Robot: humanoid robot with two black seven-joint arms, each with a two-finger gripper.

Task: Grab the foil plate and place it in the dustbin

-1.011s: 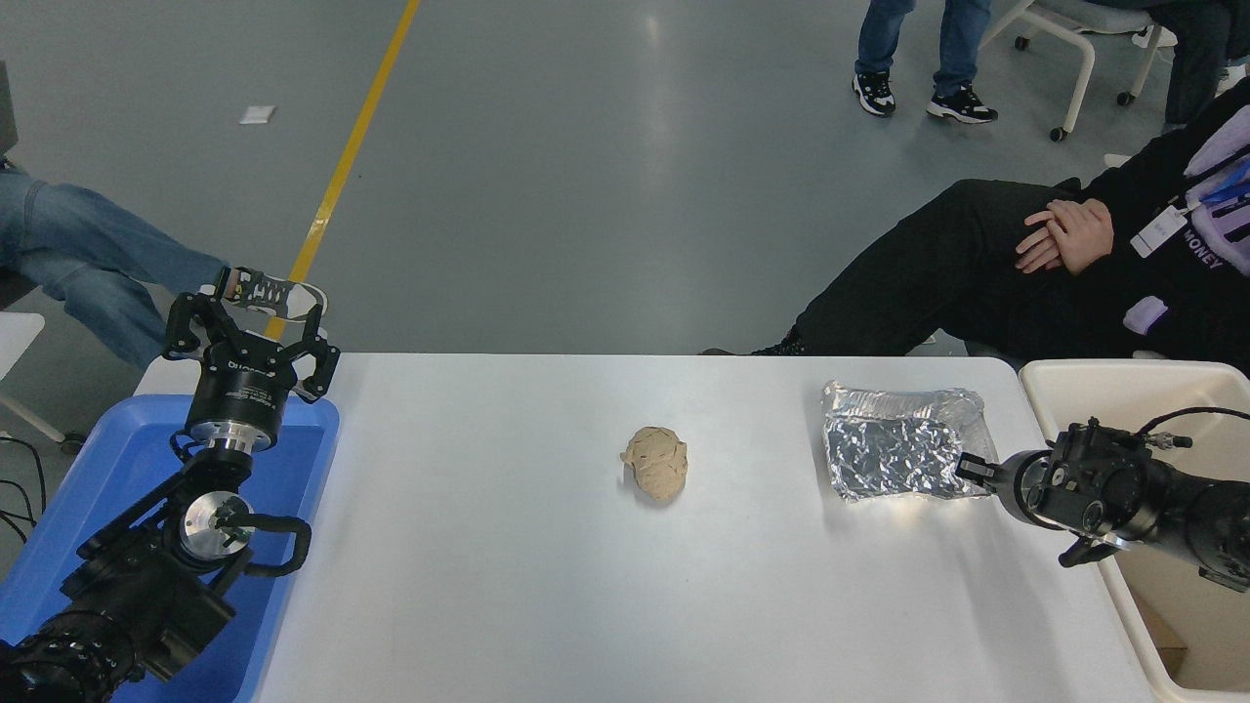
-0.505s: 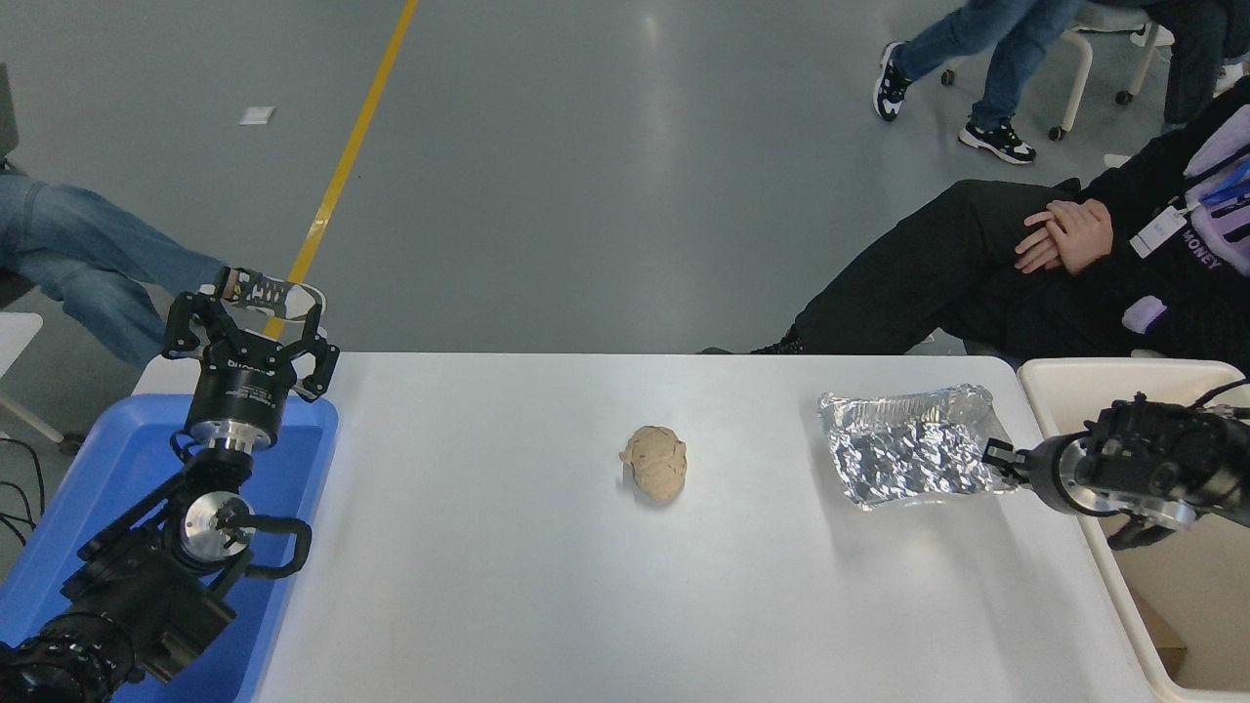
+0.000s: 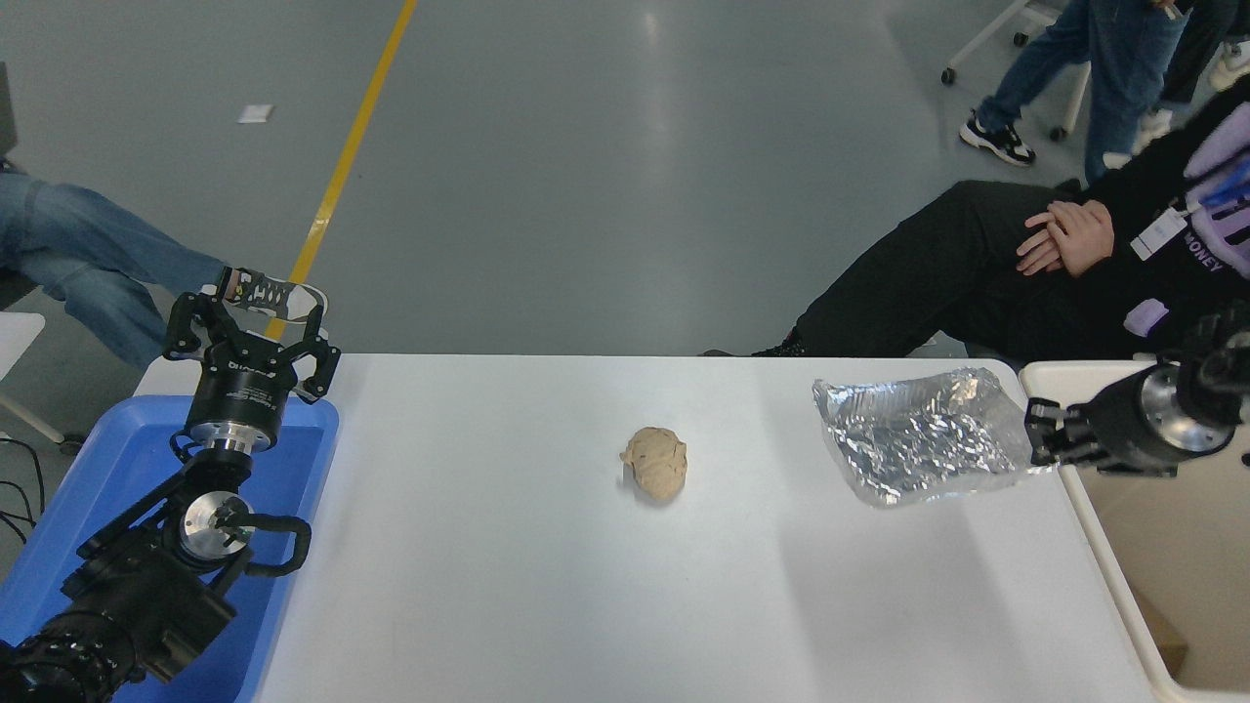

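Note:
The foil plate point(image 3: 918, 434) is a shiny, wrinkled silver tray hanging tilted above the table's right part, its shadow on the white top below. My right gripper point(image 3: 1033, 441) is shut on the plate's right edge, the arm coming in from the right over the dustbin point(image 3: 1089, 376). The dustbin is a large cream bin standing against the table's right end. My left gripper point(image 3: 249, 317) is parked open above the blue bin at the lower left.
A tan crumpled lump point(image 3: 655, 463) lies at the table's middle. A bright blue bin point(image 3: 107, 469) stands at the left end under the left arm. A seated person in black point(image 3: 1025, 264) is beyond the far right edge; other legs show at left and top right.
The right gripper has lifted the foil plate off the table and carried it up and to the right, towards the dustbin. The left arm has not moved. A person at top right walked on.

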